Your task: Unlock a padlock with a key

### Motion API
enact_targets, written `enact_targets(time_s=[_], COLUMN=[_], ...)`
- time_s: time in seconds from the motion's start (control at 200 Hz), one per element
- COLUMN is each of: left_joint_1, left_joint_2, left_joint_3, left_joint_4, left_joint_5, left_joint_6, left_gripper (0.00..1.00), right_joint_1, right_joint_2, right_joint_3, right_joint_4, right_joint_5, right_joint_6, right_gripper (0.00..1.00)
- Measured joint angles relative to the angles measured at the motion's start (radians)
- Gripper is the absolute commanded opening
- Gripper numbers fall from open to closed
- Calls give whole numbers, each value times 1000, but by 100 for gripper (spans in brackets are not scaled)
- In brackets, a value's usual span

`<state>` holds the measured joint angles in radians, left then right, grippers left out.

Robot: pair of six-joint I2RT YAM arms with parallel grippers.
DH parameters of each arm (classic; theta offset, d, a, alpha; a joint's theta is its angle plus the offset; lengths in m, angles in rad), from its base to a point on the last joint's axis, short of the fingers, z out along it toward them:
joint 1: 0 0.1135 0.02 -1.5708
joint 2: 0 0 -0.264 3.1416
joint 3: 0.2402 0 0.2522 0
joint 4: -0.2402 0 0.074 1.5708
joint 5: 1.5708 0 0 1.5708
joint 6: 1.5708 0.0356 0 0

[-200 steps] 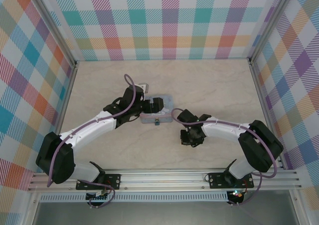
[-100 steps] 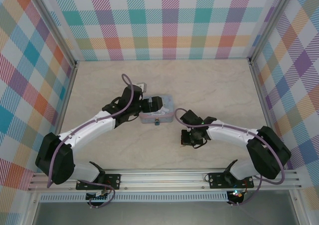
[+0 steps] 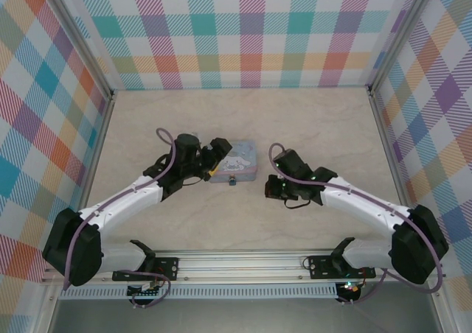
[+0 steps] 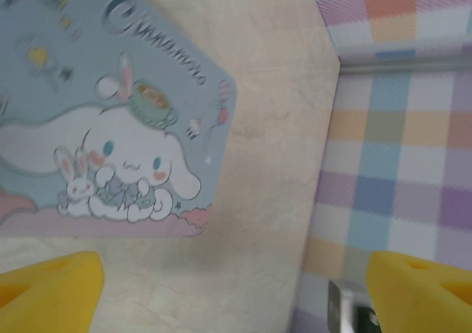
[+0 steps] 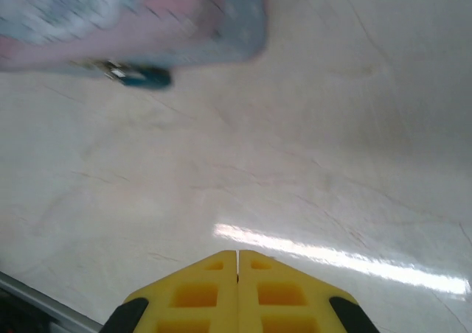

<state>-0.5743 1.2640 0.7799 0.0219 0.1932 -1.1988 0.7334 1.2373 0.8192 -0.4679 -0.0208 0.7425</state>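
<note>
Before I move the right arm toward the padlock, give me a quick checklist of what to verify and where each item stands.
1. Right end effector shut: ok, fingers pressed together.
2. Key in that grip: cannot tell, too small to make out.
3. Padlock located: ok, blue body at the near edge of the tin, apart from both end effectors.
4. Keyhole facing: cannot tell, blurred.
5. Path to the padlock: ok, bare table lies between it and the right end effector.
6. Left end effector open: ok, fingers wide apart, nothing between them, tin just ahead and not gripped.
</note>
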Motion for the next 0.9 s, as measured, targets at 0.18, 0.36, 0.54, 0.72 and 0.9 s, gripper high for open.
enact_targets(time_s=[0.18, 0.36, 0.54, 0.72, 0.9], left_joint_1=[1, -2, -21, -55, -72], left_joint_2=[0, 0, 0, 1, 29], left_joint_3=[-104, -152, -195, -201, -201], left_joint_4=[133, 267, 346, 392, 448], left_joint_5=[32, 27, -2, -32, -54], left_joint_6=[-343, -591, -770, -771, -771], left_gripper=[73, 62, 57, 55, 48], right_joint_1=[0, 0, 0, 11, 47], right_joint_2=[-11, 5, 78, 152, 200], right_joint_3=[103, 160, 206, 233, 254], right_joint_4=[37, 120, 232, 310, 367], right_joint_5=[42, 64, 51, 28, 7], right_joint_6=[-45, -74, -77, -70, -58], right_gripper=[0, 0, 0, 0, 0])
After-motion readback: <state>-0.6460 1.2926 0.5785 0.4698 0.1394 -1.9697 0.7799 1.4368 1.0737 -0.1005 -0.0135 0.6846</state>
